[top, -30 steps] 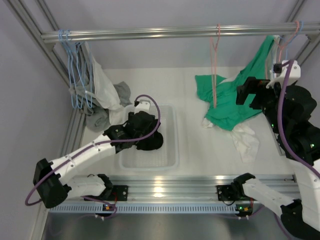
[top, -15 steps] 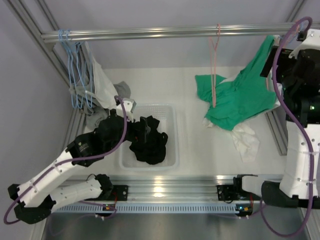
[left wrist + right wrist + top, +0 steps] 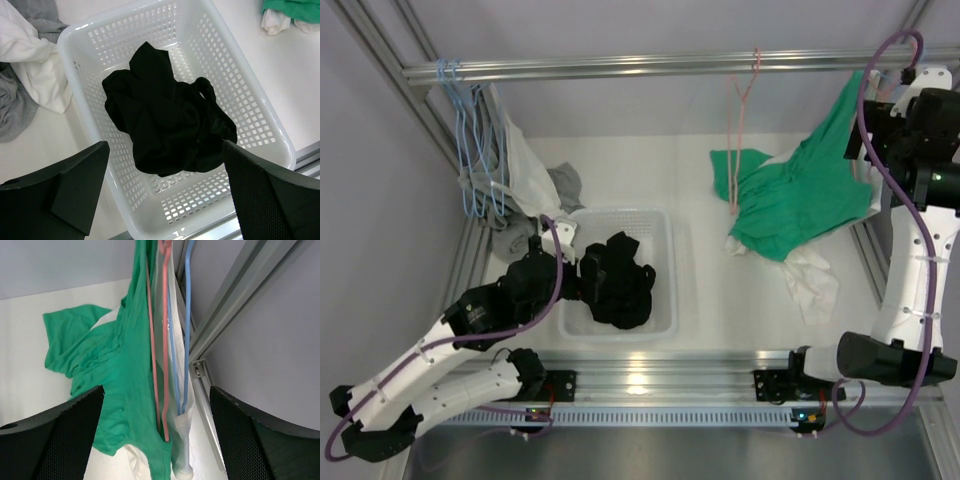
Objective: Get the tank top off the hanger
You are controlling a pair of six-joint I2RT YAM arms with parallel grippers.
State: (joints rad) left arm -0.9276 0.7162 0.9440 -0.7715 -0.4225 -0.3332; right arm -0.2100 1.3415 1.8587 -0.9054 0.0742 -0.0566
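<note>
The green top (image 3: 122, 390) hangs on a red hanger (image 3: 164, 340) from the rail, its hem trailing on the tabletop (image 3: 700, 290), just ahead of the spread right fingers (image 3: 60, 440). The left fingers (image 3: 60, 195), wide apart, hover over a black tank top (image 3: 165, 125) in the white basket (image 3: 62, 42).

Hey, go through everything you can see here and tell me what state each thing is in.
white basket: upright, holding one garment.
black garment: crumpled inside the white basket.
green tank top: on the red hanger, lower part spread on the table.
pink hanger: bare, hung on the rail.
left gripper: open, above the white basket.
right gripper: open, facing the green tank top.
</note>
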